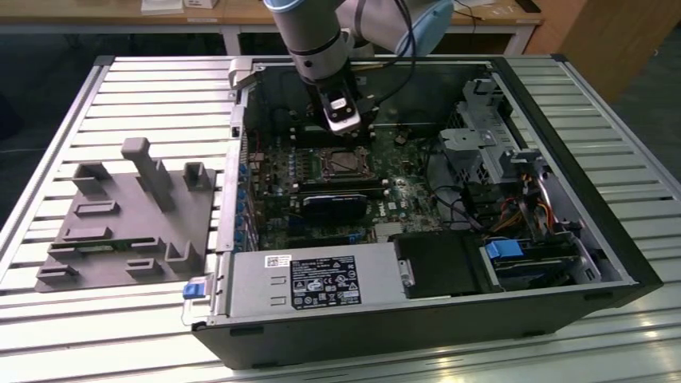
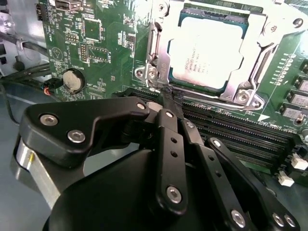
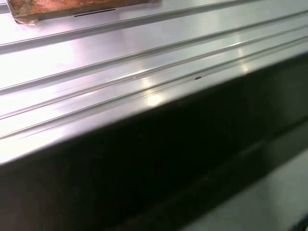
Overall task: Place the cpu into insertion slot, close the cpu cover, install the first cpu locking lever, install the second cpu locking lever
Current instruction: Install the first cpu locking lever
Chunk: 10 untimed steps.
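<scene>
Fingers (image 2: 171, 139) closed together, tips at the cpu cover (image 2: 161, 62) corner, perhaps touching a lever; cpu (image 2: 207, 53) seated beneath.

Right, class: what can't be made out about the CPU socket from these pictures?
Second wrist view: the gripper hides the near corner of the cpu cover and part of the memory slots beside it.
Exterior view: the area around the cpu is too small to judge what is latched.
First wrist view: it shows the table top and the dark space past its edge, not the case.
</scene>
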Motion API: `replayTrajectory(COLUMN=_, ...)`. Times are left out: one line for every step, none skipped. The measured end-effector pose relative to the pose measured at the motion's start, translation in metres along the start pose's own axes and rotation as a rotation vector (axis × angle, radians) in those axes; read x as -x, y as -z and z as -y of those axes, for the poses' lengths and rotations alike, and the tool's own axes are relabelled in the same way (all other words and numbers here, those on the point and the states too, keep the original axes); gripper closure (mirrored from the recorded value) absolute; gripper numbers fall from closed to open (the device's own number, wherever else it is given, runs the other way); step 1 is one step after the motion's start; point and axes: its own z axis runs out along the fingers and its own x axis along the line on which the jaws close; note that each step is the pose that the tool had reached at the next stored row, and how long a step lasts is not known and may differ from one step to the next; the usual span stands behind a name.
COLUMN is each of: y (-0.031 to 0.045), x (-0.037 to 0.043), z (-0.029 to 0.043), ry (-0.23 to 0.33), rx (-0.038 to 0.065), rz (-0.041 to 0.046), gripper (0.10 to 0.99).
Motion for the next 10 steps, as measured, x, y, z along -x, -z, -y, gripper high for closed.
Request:
replayTrajectory(y=0.0013, x=0.0004, z=-0.0003, ry=0.0, rx=0.0, rz=0.0, gripper=0.984)
replayTrajectory(y=0.0028, x=0.0008, z=-0.0006, ry=0.0, rx=0.0, rz=-0.0001, gripper=0.984)
replayTrajectory(y=0.0041, x=0.0012, z=-0.0008, ry=0.0, rx=0.0, rz=-0.0001, gripper=0.984)
replayTrajectory(y=0.0054, x=0.0015, z=-0.0011, ry=0.0, rx=0.0, rz=-0.0001, gripper=0.984)
replayTrajectory(y=0.0067, x=0.0019, z=-0.0013, ry=0.0, rx=0.0, rz=-0.0002, gripper=0.984)
replayTrajectory(y=0.008, x=0.0023, z=-0.0016, ry=0.0, rx=0.0, rz=-0.0002, gripper=0.984)
replayTrajectory(y=0.0096, x=0.0027, z=-0.0019, ry=0.0, rx=0.0, rz=-0.0002, gripper=0.984)
replayTrajectory(y=0.0111, x=0.0032, z=-0.0022, ry=0.0, rx=0.0, rz=-0.0003, gripper=0.984)
replayTrajectory(y=0.0125, x=0.0036, z=-0.0025, ry=0.0, rx=0.0, rz=-0.0003, gripper=0.984)
replayTrajectory(y=0.0135, x=0.0039, z=-0.0027, ry=0.0, rx=0.0, rz=-0.0004, gripper=0.984)
